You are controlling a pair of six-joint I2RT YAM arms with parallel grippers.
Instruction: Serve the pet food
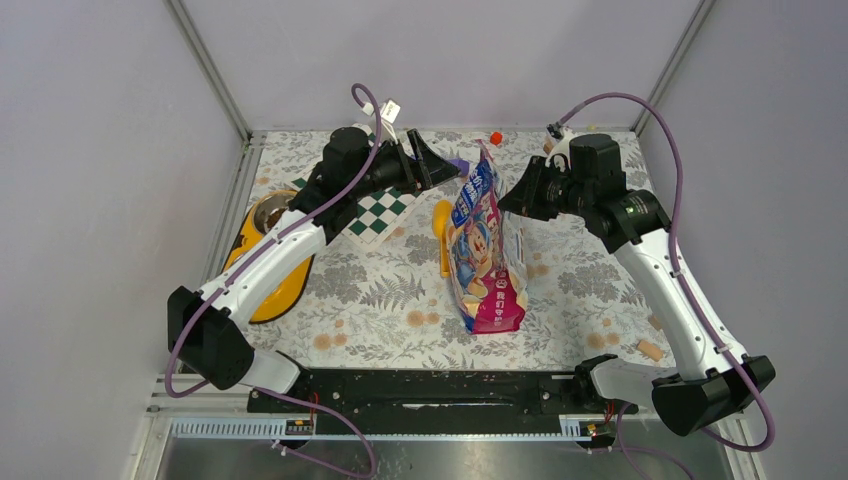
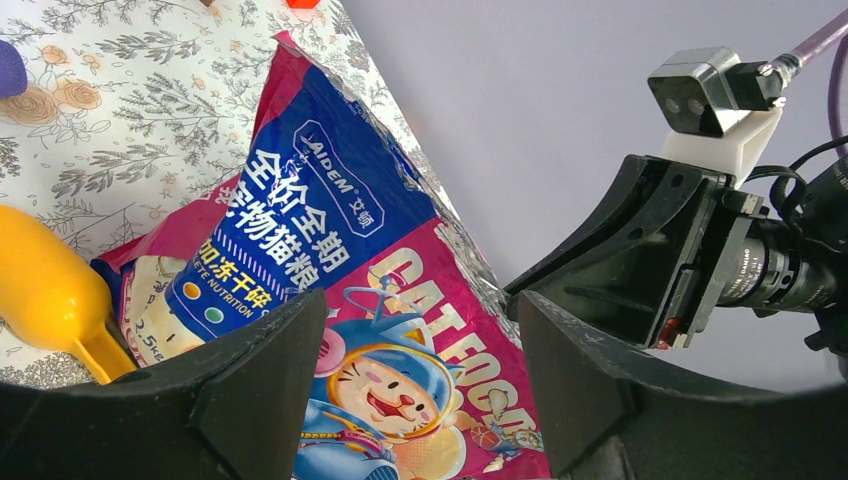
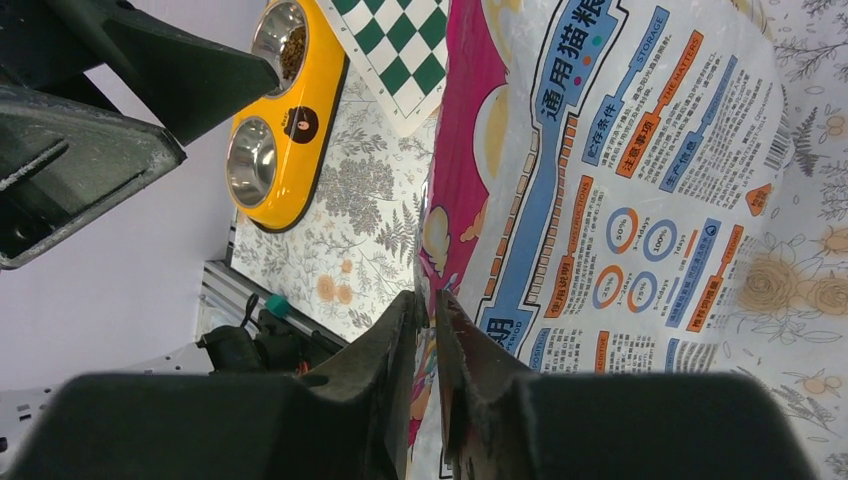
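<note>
Far left, feeder: yellow, two bowls, kibble in the far one; it sits beside the checkered mat, off the working space.
Left gripper: jaws wide, facing the bag's upper front and touching nothing; likely poised to take the top.
Scoop: lying on the surface just left of the bag, within reach.
Pet food bag: mid-surface, upright, leaning slightly.
Right gripper: narrowed onto the bag's edge seam, apparently steadying it.
</note>
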